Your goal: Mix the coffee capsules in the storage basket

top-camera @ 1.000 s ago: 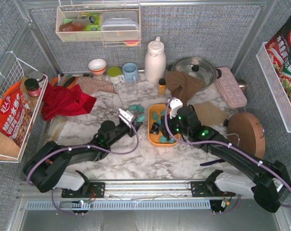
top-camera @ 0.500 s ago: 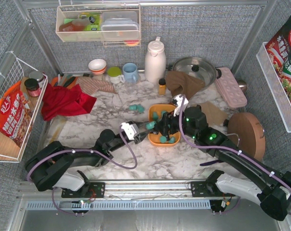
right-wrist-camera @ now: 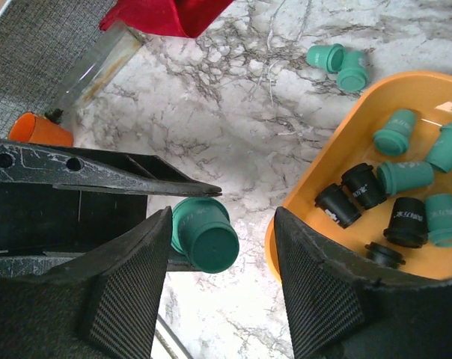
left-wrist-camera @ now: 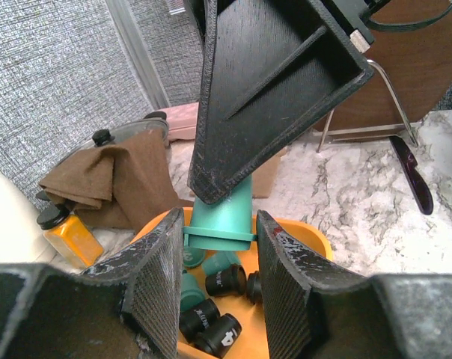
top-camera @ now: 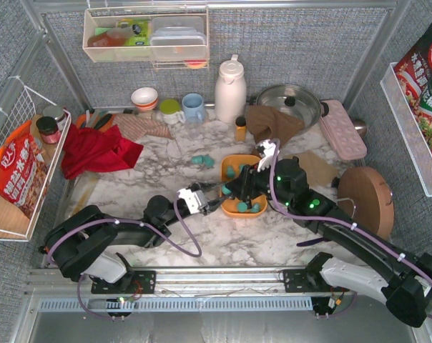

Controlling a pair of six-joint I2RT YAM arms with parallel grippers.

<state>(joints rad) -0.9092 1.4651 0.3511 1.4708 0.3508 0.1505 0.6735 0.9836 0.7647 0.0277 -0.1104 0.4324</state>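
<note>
My left gripper (top-camera: 214, 196) (left-wrist-camera: 218, 228) is shut on the rim of a teal coffee capsule (top-camera: 225, 188) (left-wrist-camera: 224, 217) (right-wrist-camera: 205, 238), held just off the left edge of the orange storage basket (top-camera: 234, 210) (left-wrist-camera: 319, 250) (right-wrist-camera: 338, 153). Facing it from the right, my right gripper (top-camera: 234, 190) (right-wrist-camera: 222, 224) is open, and its fingers straddle the same capsule without gripping it. Several teal and black capsules (left-wrist-camera: 224, 280) (right-wrist-camera: 405, 217) lie in the basket. Two teal capsules (top-camera: 200, 161) (right-wrist-camera: 338, 63) lie on the marble to its left.
A small amber bottle (top-camera: 240, 128) (left-wrist-camera: 69, 238) and a brown cloth (top-camera: 273, 123) (left-wrist-camera: 114, 176) sit behind the basket. A pink tray (top-camera: 342, 128) and a round wooden board (top-camera: 364, 199) are to the right. A red cloth (top-camera: 94, 150) lies at the left.
My left gripper has moved right and nearer, bringing the teal capsule to the basket's left edge. My right gripper has swung left from over the basket to meet it.
</note>
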